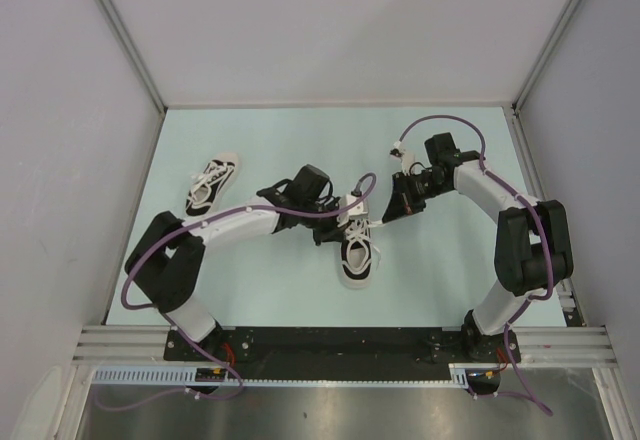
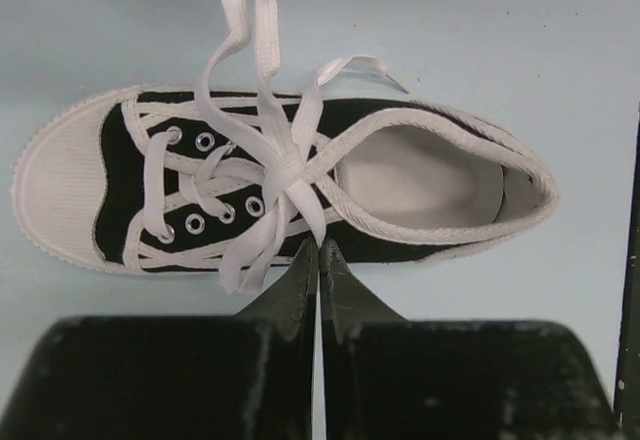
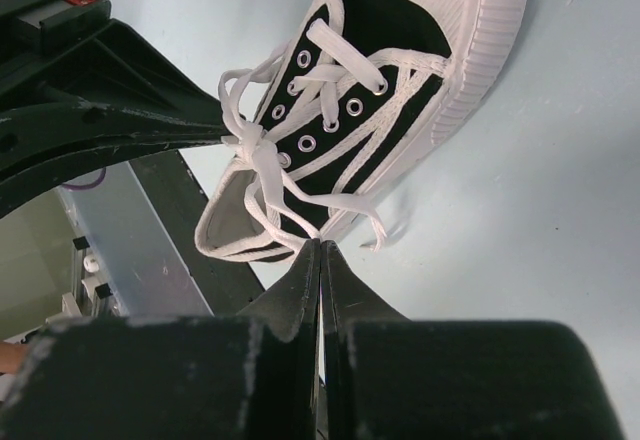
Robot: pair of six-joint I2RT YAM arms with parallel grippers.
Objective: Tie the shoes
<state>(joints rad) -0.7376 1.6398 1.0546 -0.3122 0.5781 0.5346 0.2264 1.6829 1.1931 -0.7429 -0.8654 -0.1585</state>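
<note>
Laces (image 2: 285, 165) in both closed jaws

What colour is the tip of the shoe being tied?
White; the toe cap shows best in the left wrist view.

Right gripper (image 3: 320, 250): fingertips pressed together, no gap, pinching a lace (image 3: 288, 208) strand that runs up to the knot (image 3: 250, 147). Shoe (image 3: 395, 10) lies on the pale blue table (image 3: 530, 230), white toe cap (image 3: 475, 10) top right, heel opening toward lower left. Left gripper (image 3: 215, 132) comes in from the left, tip right at the knot; can't tell from here how its jaws stand. One loose lace end (image 3: 378, 236) lies on the table just beside the sole.
</note>
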